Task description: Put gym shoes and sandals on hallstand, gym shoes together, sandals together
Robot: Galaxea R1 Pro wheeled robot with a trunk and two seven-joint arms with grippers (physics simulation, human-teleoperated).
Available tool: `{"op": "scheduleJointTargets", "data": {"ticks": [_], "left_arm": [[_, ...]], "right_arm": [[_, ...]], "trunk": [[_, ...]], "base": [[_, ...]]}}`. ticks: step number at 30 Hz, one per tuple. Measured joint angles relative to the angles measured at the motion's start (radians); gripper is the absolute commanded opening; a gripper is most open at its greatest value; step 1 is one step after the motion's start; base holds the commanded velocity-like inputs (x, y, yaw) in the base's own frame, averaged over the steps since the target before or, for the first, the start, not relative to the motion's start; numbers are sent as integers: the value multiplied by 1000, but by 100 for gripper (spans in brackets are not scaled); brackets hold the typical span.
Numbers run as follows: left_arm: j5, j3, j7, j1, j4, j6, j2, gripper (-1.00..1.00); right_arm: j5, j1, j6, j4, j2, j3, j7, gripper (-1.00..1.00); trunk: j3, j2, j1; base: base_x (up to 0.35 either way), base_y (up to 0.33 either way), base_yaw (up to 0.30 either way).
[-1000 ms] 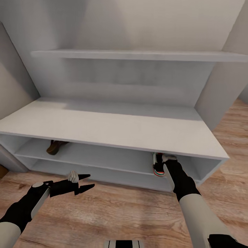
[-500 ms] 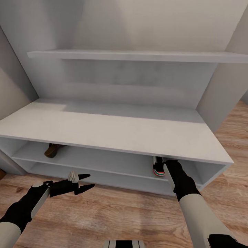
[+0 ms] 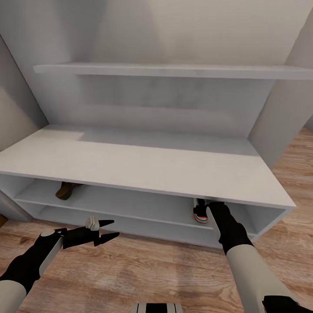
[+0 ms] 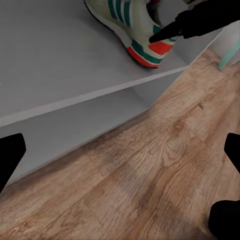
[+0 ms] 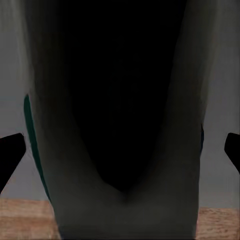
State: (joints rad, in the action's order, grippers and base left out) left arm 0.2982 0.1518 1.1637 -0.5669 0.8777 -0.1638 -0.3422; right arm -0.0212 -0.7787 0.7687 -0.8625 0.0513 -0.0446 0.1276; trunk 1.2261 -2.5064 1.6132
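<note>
On the hallstand's (image 3: 143, 167) upper tier, a sandal (image 3: 66, 190) lies far left; a gym shoe (image 3: 200, 213) right.

left gripper (image 3: 108, 229) spread; right arm (image 3: 230, 234) extended forward.

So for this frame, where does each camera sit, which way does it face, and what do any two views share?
Head view: high up, looking forward and down at the hallstand; both arms, left claw, right claw at the gym shoe.
Left wrist view: low above the corridor floor, facing the hallstand's shelf and the shoe; dark fingertips.
Right wrist view: pressed against the shoe's opening; fingertips.
Shared: all three show that shoe.
</note>
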Motion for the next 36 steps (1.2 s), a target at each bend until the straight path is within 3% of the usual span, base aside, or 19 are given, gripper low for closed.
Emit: {"op": "scheduleJointTargets", "data": {"ticks": [36], "left_arm": [[0, -1, 1, 0, 0, 1, -2, 100]], "right_arm": [[3, 13, -2, -7, 0, 0, -4, 100]], "trunk": [[0, 0, 0]], "base": [[0, 0, 0]]}}
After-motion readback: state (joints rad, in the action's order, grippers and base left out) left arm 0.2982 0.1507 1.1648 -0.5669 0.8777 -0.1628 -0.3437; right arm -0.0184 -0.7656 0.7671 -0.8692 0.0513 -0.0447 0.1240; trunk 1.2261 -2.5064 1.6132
